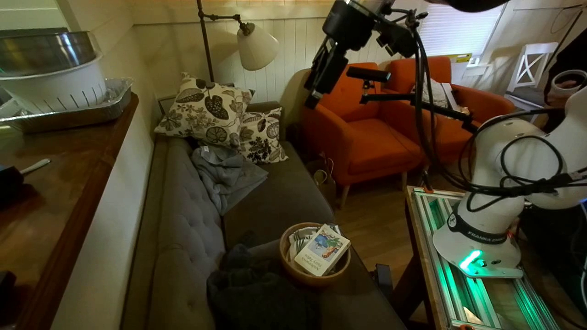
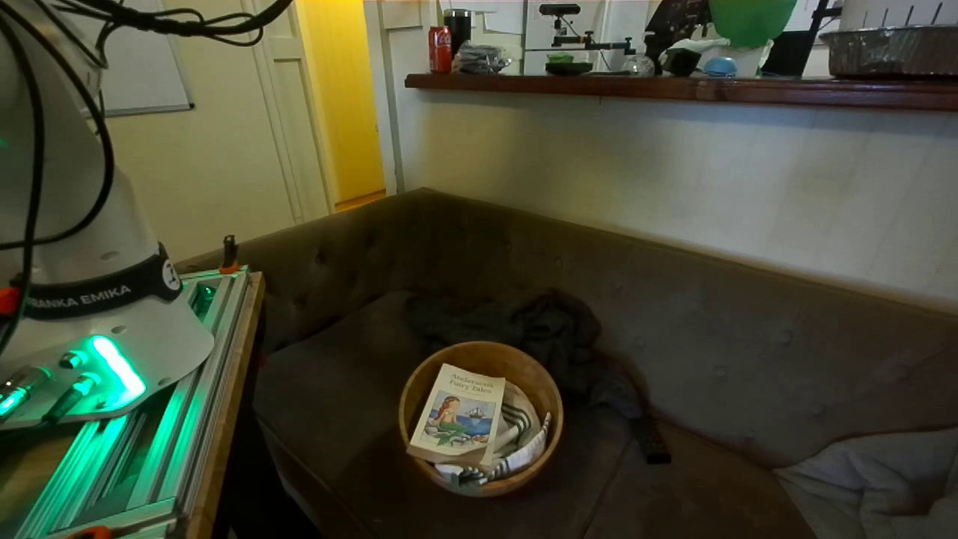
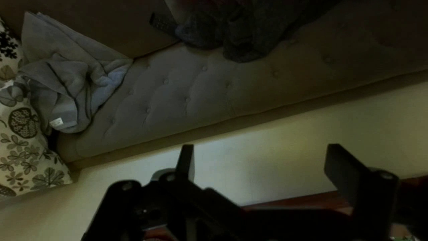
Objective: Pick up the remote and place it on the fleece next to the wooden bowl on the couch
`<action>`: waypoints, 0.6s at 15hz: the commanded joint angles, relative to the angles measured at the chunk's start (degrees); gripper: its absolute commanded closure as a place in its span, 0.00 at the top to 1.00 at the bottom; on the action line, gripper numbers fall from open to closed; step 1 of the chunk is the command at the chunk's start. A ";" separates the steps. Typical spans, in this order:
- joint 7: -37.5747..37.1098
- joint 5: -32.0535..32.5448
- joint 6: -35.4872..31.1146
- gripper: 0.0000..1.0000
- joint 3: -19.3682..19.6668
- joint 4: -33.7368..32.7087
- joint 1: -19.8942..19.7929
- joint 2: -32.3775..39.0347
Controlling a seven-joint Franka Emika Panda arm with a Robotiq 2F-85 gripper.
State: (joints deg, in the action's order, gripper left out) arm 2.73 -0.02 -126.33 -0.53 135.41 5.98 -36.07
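The slim black remote [image 2: 652, 440] lies on the grey-brown upholstered couch [image 2: 718, 344], one end against the crumpled dark grey fleece [image 2: 557, 326], the other toward free seat. The round light-brown wooden bowl [image 2: 528, 369] stands nearby, close to the seat's front edge. Well apart, the black two-finger gripper [image 3: 260, 162] is spread wide, holding nothing.

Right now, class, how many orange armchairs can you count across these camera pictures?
2. In an exterior view, one orange armchair stands near the far end of the couch; the second armchair stands next to it, partly hidden. Others might be hidden or out of frame.
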 commanded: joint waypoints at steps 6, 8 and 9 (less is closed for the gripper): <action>-1.05 -1.48 0.69 1.00 -4.74 -19.62 1.85 15.61; -2.72 -0.65 1.01 1.00 -6.23 -21.73 1.66 17.35; -3.37 -0.14 1.14 1.00 -6.70 -22.09 1.43 17.34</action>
State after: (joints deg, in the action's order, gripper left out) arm 1.32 -0.29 -126.96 -5.89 117.64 7.62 -21.34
